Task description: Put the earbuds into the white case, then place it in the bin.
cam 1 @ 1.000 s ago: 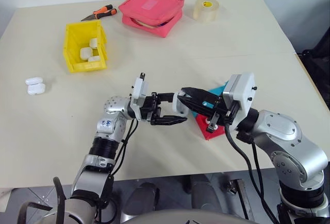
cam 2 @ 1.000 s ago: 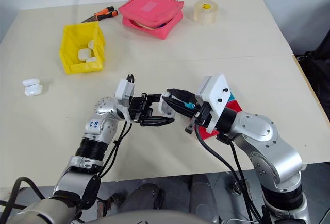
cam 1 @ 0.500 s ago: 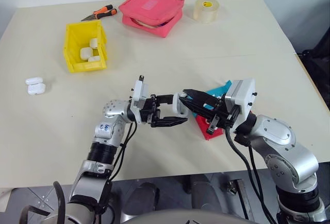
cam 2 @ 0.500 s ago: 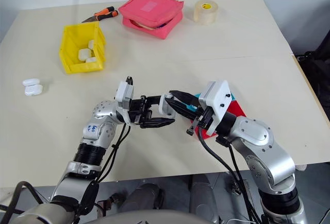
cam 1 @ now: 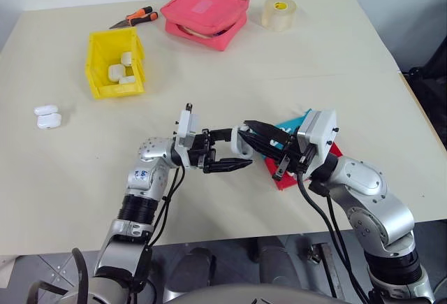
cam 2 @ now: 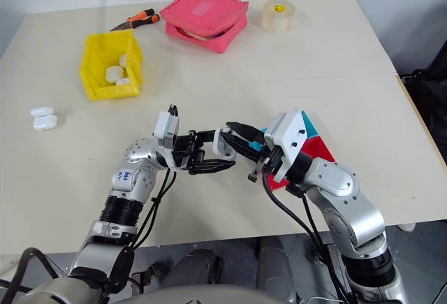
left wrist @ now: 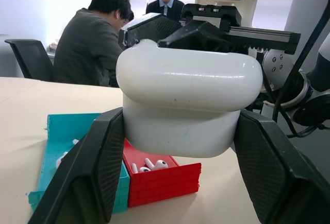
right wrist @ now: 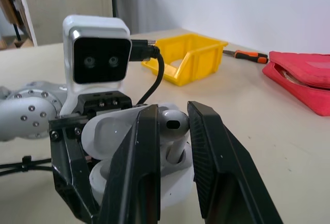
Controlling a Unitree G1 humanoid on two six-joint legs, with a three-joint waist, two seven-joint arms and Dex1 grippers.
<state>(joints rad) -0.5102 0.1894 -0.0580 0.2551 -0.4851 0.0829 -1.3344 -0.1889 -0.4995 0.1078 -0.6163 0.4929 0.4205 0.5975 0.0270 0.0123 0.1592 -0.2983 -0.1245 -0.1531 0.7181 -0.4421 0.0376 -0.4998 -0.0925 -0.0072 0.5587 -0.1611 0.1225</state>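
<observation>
Black fingers of the right gripper (right wrist: 172, 147) are clamped on one white earbud (right wrist: 171, 126), its stem seated in the open white case (left wrist: 188, 98). That case is pinched between the closed fingers of the left gripper (cam 1: 234, 150), held above the table (cam 1: 293, 59) in front of the robot. Just beside the right gripper lie a red tray (left wrist: 160, 175) holding more earbuds and a teal tray (left wrist: 62, 141). Well apart, at far left, stands the yellow bin (cam 1: 115, 63) with several cases inside.
</observation>
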